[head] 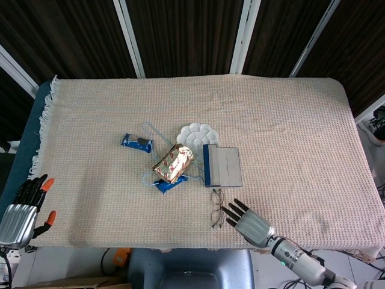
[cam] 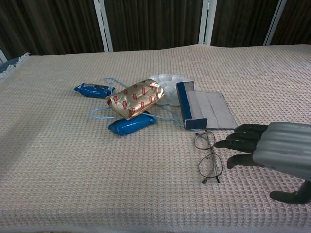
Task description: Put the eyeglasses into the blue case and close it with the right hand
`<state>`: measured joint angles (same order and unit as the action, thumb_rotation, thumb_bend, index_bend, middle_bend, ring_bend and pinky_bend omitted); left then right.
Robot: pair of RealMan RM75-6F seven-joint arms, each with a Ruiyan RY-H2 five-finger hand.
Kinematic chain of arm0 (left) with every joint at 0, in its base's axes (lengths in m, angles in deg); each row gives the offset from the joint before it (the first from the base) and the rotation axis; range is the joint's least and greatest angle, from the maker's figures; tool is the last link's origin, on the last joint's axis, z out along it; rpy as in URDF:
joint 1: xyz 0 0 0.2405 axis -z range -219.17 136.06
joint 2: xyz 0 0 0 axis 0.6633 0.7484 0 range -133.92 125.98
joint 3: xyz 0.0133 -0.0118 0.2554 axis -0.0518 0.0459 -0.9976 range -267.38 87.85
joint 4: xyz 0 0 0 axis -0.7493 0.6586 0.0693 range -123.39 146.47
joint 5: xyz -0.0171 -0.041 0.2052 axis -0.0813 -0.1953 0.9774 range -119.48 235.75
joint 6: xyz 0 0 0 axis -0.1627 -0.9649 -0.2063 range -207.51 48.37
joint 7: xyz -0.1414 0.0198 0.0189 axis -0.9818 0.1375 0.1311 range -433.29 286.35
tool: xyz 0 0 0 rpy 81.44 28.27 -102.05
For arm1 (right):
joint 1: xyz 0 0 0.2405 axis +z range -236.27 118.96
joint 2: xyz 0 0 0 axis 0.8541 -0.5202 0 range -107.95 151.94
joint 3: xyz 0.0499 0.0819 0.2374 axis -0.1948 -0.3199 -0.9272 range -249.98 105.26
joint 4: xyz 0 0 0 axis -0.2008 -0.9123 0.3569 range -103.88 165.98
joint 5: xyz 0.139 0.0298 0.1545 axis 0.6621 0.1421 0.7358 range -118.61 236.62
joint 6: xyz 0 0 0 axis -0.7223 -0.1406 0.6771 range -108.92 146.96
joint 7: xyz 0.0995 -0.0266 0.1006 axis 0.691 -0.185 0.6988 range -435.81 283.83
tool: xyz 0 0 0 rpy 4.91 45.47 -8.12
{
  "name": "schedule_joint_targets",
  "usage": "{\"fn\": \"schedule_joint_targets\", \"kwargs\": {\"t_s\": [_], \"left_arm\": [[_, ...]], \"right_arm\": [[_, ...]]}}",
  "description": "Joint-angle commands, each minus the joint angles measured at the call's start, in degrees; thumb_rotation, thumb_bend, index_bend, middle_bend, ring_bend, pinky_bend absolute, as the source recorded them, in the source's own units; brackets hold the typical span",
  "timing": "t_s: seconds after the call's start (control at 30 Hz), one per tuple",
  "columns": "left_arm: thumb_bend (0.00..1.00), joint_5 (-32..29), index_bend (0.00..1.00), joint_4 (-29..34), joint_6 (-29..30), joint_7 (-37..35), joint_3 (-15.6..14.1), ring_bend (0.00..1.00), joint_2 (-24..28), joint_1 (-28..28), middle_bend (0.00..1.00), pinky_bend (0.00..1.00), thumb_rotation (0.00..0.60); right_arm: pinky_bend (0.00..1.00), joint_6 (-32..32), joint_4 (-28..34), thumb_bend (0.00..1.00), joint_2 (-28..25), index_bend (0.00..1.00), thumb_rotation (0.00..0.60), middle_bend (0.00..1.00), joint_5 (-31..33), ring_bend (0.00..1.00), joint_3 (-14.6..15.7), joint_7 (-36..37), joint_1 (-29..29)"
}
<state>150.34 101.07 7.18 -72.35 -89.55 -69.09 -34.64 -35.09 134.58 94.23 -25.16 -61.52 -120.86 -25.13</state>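
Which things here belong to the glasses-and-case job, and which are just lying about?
Job: glasses; blue case, open; right robot hand.

Lying about: gold packet; two blue packets; white dish; blue cord; left robot hand.

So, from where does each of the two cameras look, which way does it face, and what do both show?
Head view: high above the near edge, facing down on the whole table; left hand at the lower left corner, right hand and forearm at the bottom.
Chest view: low at the near edge, facing across the table; only the right hand shows.
Shared: eyeglasses, open blue case, gold snack bag, right hand.
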Motion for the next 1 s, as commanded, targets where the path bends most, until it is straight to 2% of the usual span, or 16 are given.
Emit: {"fn": "schedule_joint_targets", "kwargs": {"t_s": [0.03,0.13,0.43,0.77,1.0], "left_arm": [[0.39,0.07,0.0,0.08,-0.04,0.07,-0.05,0.0,0.03,0.01,0.0,0.09,0.6],[0.39,0.01,0.0,0.19,-0.11,0.13,-0.01,0.0,0.02,0.05,0.0,0.09,0.6],[0.39,-0.25,0.0,0.16,-0.5,0.07,0.15,0.0,-0.01,0.28,0.0,0.09,0.6],[0.39,-0.17,0.0,0.17,-0.41,0.15,0.09,0.0,-0.07,0.22,0.0,0.09,0.6],[0.38,-0.32,0.0,0.31,-0.64,0.75,0.16,0.0,-0.3,0.33,0.0,0.09,0.6]], "right_arm": [[0.0,-1.91,-1.82,0.46,-0.8,0.37,0.6,0.0,-3.35,0.0,-0.76,4.77,-0.33],[0.0,-3.68,-4.49,0.41,0.39,0.4,0.6,0.0,-6.35,0.0,-2.2,8.77,-0.09],[0.0,-4.2,-14.86,0.4,7.49,0.52,0.6,0.0,-12.15,0.0,-7.51,13.52,3.95],[0.0,-3.05,-23.08,0.4,10.67,0.56,0.6,0.0,-17.2,0.0,-6.98,17.63,7.04],[0.0,-1.63,-26.43,0.4,12.12,0.57,0.6,0.0,-19.14,0.0,-6.45,21.15,9.2]]}}
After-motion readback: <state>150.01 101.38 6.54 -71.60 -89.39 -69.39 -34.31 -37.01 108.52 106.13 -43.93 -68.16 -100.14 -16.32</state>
